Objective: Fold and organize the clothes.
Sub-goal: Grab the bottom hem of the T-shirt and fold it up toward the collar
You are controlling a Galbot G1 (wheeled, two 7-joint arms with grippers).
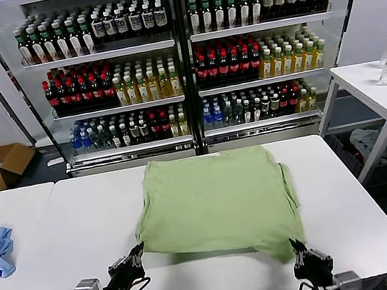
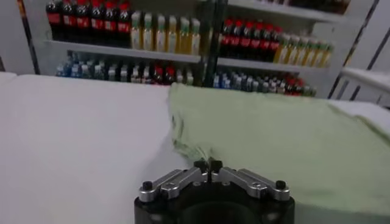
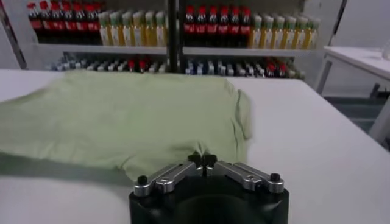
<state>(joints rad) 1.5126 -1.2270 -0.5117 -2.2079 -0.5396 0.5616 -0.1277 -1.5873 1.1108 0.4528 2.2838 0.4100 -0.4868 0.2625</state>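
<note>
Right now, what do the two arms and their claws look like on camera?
In the wrist views, each claw sits on a rounded black housing with two silver metal linkage bars, black screws at their outer ends, and small black fingertips. In the head view, the left claw has dark fingers on a grey wrist with a looping black cable; the right claw looks blocky and black.
</note>
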